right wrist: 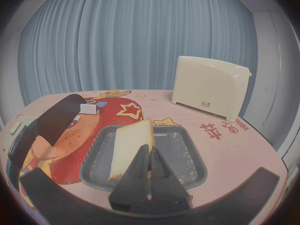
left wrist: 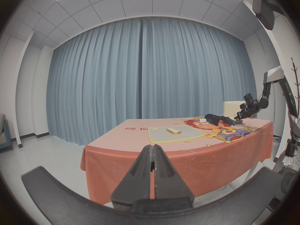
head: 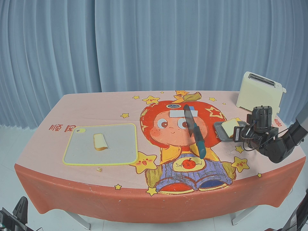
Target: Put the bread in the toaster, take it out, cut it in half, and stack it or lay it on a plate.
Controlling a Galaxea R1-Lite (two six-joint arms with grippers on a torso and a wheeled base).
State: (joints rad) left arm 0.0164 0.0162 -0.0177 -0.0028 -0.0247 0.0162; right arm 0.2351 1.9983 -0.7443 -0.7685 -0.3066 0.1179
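Note:
One half slice of bread lies on the yellow-edged cutting board at the table's left. The other bread half stands tilted over the grey plate, with my right gripper shut on its lower corner; in the head view this half and the gripper are at the plate on the right. The cream toaster stands behind them. My left gripper is shut with nothing in it, low and off the table's left front.
A knife with a dark blade and teal handle lies mid-table, its tip resting on a small white block, just left of the plate. A crumb lies in front of the board. The table's front edge is close to the left gripper.

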